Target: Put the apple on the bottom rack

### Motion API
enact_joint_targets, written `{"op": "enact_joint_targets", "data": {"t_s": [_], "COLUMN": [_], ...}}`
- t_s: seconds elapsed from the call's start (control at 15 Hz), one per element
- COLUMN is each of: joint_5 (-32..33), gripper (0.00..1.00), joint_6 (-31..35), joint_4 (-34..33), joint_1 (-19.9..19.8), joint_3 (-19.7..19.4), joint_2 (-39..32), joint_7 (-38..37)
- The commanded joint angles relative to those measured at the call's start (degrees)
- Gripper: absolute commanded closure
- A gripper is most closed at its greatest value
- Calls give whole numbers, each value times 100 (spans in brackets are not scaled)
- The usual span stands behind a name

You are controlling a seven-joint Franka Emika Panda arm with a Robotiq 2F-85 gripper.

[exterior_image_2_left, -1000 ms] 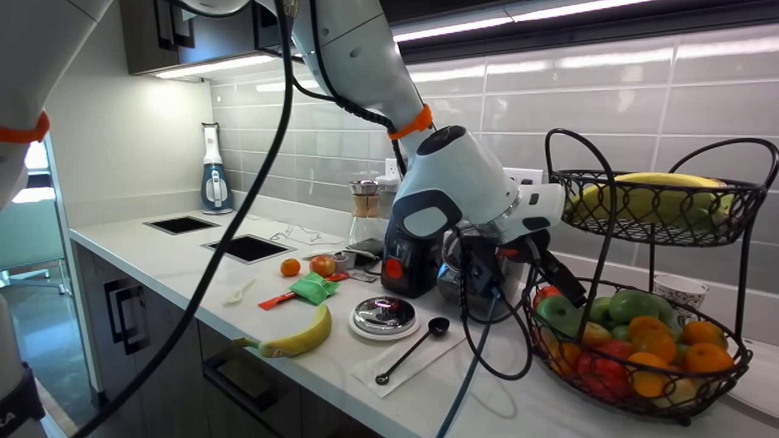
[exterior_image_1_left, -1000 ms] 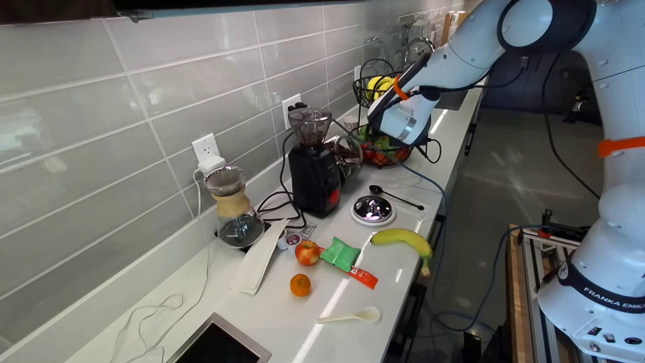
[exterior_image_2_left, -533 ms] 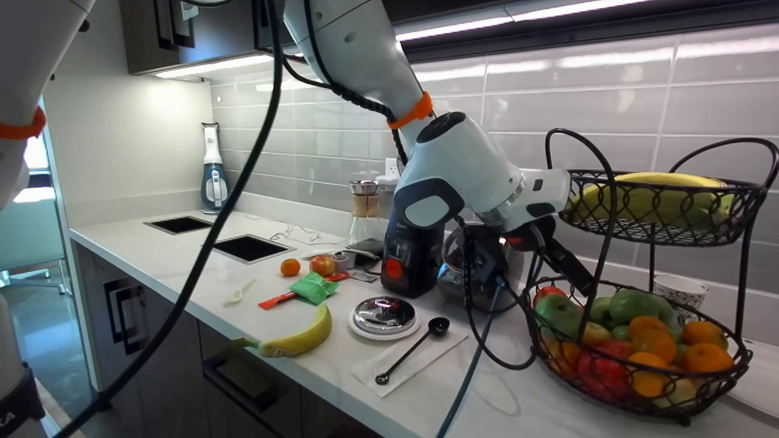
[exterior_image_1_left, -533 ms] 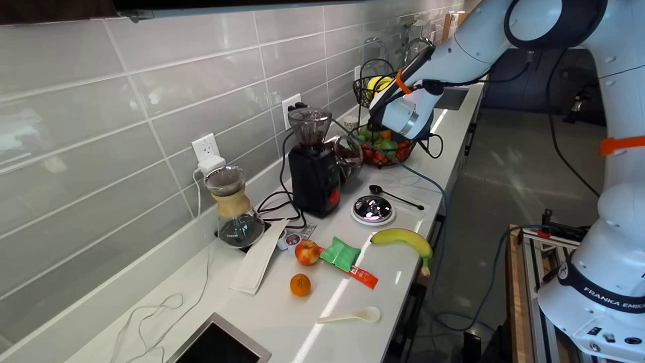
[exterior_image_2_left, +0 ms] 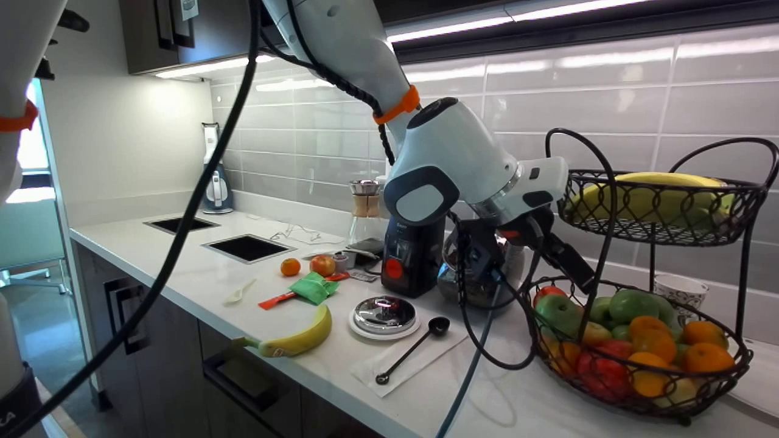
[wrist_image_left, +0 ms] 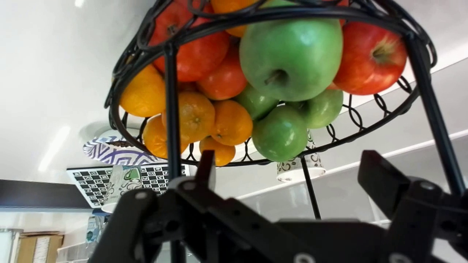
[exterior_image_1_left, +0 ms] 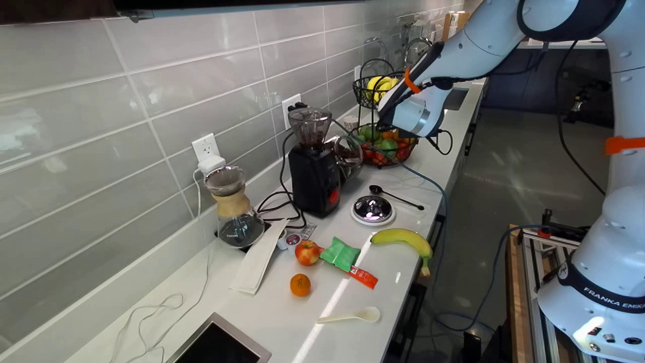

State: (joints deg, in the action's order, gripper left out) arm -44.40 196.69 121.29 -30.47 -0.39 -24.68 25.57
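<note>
Wrist view gives us the black two-finger gripper with its fingers spread apart and nothing between them, which we take to mean release; the light-green round apple, as near as we can tell among several green ones, lies in the lower, wider black wire basket, where the raised rim and the round red apple just beside should keep it from rolling. Compared with a second ago, the white robot arm stands drawn back in an exterior view, baring more fruit.
</note>
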Motion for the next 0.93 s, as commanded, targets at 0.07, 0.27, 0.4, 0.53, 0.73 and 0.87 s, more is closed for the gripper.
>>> {"op": "enact_joint_targets", "data": {"t_s": [0.07, 0.27, 0.4, 0.53, 0.73, 0.87], "joint_5": [1309, 2024, 1638, 1646, 1697, 1773], "gripper": [0, 0, 0, 0, 0, 0], "joint_6": [-681, -1013, -1316, -1611, -2081, -2235], "joint_4": [560, 576, 487, 469, 457, 438], "joint_1": [782, 914, 814, 807, 820, 918], "joint_3": [-1159, -1423, -1266, -1277, -1349, -1528], "joint_2": [381, 453, 509, 569, 683, 689], "joint_7": [-1339, -2036, -1699, -1700, -1701, -1800]}}
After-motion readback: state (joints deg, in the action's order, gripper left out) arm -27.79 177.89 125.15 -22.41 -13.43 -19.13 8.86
